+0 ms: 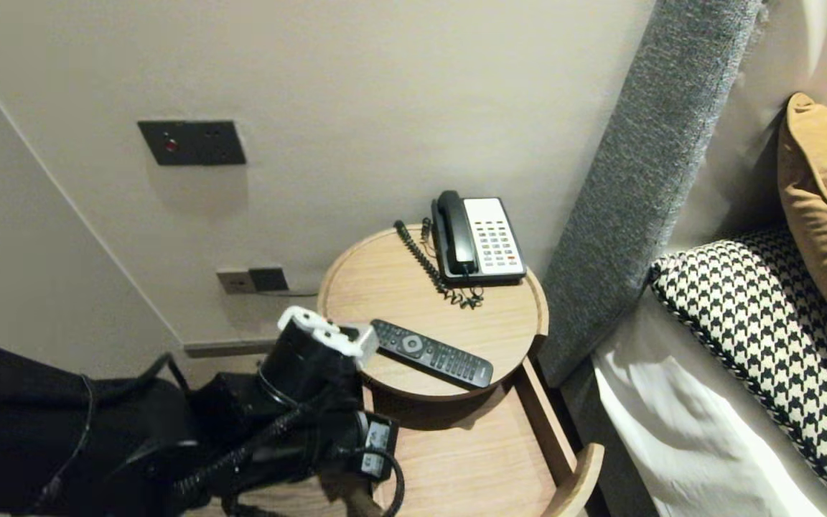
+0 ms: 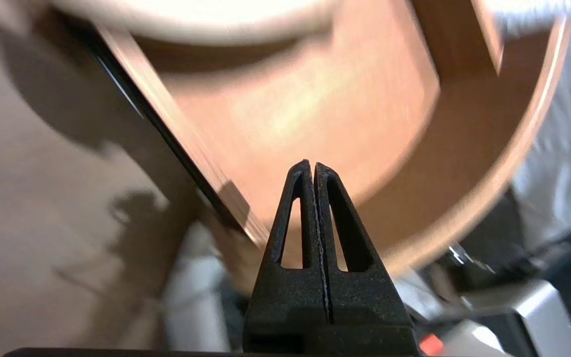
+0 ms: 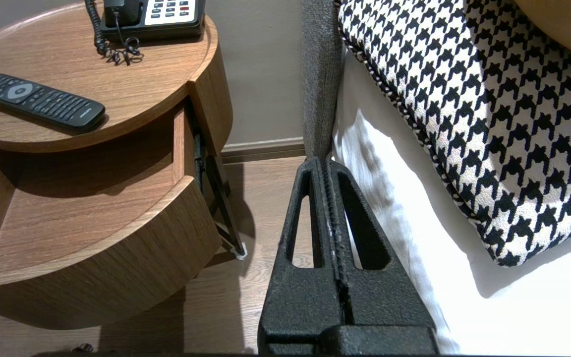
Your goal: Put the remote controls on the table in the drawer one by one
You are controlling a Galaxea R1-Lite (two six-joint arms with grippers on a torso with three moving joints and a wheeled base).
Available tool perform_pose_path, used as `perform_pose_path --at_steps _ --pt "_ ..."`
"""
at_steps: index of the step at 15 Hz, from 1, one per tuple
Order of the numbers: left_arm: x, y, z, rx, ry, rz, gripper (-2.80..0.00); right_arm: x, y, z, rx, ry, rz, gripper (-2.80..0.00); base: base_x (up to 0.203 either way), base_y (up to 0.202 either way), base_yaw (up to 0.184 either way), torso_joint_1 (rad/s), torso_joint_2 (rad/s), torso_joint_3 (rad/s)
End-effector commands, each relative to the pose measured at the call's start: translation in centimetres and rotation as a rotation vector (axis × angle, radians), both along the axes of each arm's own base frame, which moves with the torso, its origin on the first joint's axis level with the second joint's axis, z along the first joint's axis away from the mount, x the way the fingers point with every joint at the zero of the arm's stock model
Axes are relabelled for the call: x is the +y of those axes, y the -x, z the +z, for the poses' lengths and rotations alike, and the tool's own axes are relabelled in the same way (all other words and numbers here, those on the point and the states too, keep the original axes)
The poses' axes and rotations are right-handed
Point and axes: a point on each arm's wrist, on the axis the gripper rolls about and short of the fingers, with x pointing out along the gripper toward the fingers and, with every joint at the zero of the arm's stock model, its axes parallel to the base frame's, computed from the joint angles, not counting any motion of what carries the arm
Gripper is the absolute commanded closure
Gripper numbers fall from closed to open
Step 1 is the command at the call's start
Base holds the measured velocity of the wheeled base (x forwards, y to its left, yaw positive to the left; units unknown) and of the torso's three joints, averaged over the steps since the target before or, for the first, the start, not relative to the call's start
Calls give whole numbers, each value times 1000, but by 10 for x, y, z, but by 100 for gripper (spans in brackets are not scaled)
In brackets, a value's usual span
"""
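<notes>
As L pincer [image 2: 314,166] hangs closed, drawer [image 2: 315,99] lies beneath.

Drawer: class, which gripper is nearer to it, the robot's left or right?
Left. The left gripper, shut, hovers over the open drawer. The right gripper, shut, hangs above the floor beside the bed, apart from the drawer.

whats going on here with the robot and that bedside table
The left gripper, shut and empty, hangs over the open drawer of the round wooden bedside table. A black remote control and a black-and-white desk telephone lie on its top, untouched. The right gripper, also shut, is parked beside the white bed.
</notes>
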Motion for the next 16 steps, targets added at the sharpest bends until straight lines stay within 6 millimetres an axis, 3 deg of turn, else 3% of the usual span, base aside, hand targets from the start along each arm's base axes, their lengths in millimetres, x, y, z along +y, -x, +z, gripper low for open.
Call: perform_pose_path --at_steps 1,4,5,12,16 --pt "10 -25 30 -117 -38 -16 0 0 -3 -11 41 -1 0 0 0 0 0 0 0 0" --pt "19 -53 43 -204 -142 -66 0 0 -3 -11 40 -1 0 0 0 0 0 0 0 0" --pt "18 -59 41 -222 -177 -94 -280 0 -3 -11 41 -1 0 0 0 0 0 0 0 0" --pt "-7 -93 21 -498 -375 -391 -280 0 -3 -11 39 -2 0 0 0 0 0 0 0 0" --pt "-21 -111 8 -596 -425 -443 -280 0 -3 -11 40 -1 0 0 0 0 0 0 0 0"
